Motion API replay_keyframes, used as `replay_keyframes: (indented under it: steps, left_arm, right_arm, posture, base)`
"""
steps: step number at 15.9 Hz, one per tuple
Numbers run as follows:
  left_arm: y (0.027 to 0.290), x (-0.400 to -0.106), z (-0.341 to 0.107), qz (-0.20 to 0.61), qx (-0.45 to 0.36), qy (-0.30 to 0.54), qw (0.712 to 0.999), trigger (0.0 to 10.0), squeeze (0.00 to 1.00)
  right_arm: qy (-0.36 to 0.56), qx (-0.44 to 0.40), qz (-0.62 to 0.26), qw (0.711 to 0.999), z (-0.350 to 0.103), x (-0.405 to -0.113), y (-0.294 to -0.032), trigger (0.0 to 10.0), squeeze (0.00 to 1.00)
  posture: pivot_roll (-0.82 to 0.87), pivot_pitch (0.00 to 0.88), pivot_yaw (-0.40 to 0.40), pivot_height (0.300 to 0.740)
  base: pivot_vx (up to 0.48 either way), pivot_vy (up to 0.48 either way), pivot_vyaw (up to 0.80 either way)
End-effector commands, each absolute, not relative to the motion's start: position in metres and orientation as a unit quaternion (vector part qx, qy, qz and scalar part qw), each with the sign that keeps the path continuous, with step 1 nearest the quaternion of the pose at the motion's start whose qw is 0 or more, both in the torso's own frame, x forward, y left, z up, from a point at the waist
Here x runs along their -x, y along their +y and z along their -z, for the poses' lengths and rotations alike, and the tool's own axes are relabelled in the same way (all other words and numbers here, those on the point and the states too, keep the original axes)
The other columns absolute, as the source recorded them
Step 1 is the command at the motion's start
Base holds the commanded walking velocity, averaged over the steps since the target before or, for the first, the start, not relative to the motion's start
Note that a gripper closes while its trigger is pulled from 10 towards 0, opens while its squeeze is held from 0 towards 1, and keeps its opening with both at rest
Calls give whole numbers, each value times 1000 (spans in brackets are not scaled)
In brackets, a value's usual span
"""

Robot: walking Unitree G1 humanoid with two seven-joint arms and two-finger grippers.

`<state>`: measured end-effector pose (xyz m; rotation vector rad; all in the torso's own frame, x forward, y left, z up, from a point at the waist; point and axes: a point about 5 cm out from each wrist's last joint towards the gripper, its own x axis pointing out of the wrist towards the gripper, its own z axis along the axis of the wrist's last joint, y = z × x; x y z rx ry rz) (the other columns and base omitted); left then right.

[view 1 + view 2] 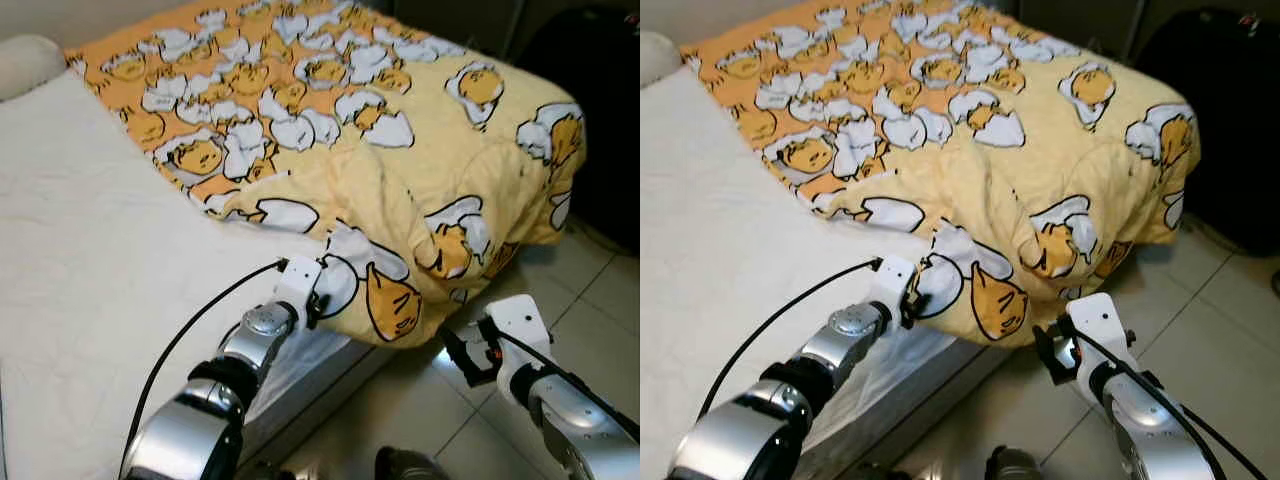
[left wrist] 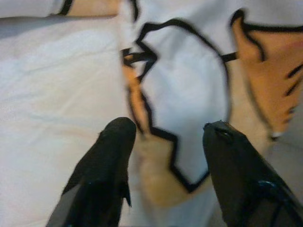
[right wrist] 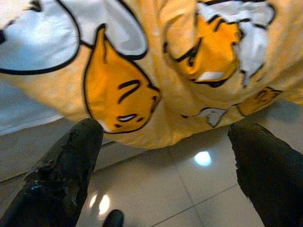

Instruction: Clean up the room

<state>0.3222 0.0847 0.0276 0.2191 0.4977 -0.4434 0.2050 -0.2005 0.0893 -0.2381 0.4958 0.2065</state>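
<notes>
A yellow and orange blanket printed with cartoon eggs lies bunched on the bed, its near corner hanging over the bed's edge. My left gripper is open at that hanging corner, with the blanket's hem between its two fingers. My right gripper is open below and to the right, over the floor, and points at the blanket's drooping underside without touching it.
The white mattress sheet stretches bare to the left, with a pillow at the far corner. Pale floor tiles lie to the right of the bed. A dark object stands beyond the bed at the right.
</notes>
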Motion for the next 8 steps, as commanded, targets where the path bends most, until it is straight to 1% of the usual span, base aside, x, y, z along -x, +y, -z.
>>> replay_keyframes:
  steps: [1,2,3,4,6,8]
  left_arm:
    - [90,-324,-27,203,-129,241,940,0,0]
    - [89,-323,-26,204,-120,247,940,0,0]
    - [87,-322,-25,208,-108,250,939,0,0]
    - [84,-322,-25,212,-82,253,940,0,0]
    - [81,-321,-26,214,-57,254,942,0,0]
    - [78,-319,-22,216,-61,264,938,0,0]
  right_arm:
    - [240,104,-128,957,-93,-201,-193,10000,0]
    - [237,89,-160,954,-96,-196,-188,10000,0]
    - [239,88,-167,953,-97,-194,-188,10000,0]
    - [241,85,-168,952,-97,-192,-190,10000,0]
    - [240,75,-157,955,-99,-194,-194,10000,0]
    - [242,73,-174,952,-101,-196,-194,10000,0]
  posture:
    - [-234,184,119,740]
    - [-235,187,127,740]
    - [-235,189,128,740]
    - [-237,192,132,740]
    - [-235,195,133,740]
    - [-234,216,130,740]
  base:
    - [0,0,0]
    - [0,0,0]
    - [0,0,0]
    - [0,0,0]
    - [0,0,0]
    - [0,0,0]
